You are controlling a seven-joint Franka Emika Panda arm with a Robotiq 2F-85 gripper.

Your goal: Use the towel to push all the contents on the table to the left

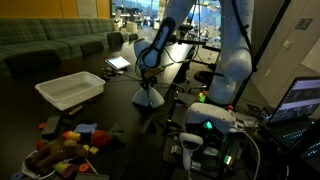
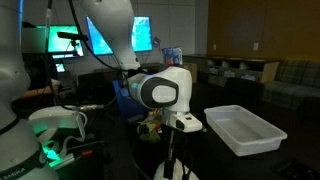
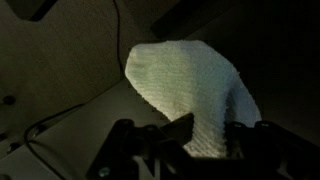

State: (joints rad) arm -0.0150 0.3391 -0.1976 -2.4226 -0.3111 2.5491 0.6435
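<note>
My gripper (image 1: 149,80) hangs at the long edge of the dark table (image 1: 110,110), shut on the top of the pale towel (image 1: 148,97). The cloth droops in a limp cone to just above the tabletop. In the wrist view the towel (image 3: 190,80) fills the centre and its upper end is pinched between the two dark fingers (image 3: 178,130) of the gripper (image 3: 210,140). The white tray (image 1: 70,90) lies apart from the towel, and it also shows in an exterior view as the tray (image 2: 240,130). A jumble of red, orange and yellow toys (image 1: 62,150) sits at the table's near corner.
A tablet (image 1: 118,63) lies on the table behind the gripper. Black cables (image 3: 60,115) cross the tabletop. Electronics with green lights (image 1: 208,125) and a laptop (image 1: 300,100) crowd one side. The robot's white wrist (image 2: 160,90) blocks much of an exterior view.
</note>
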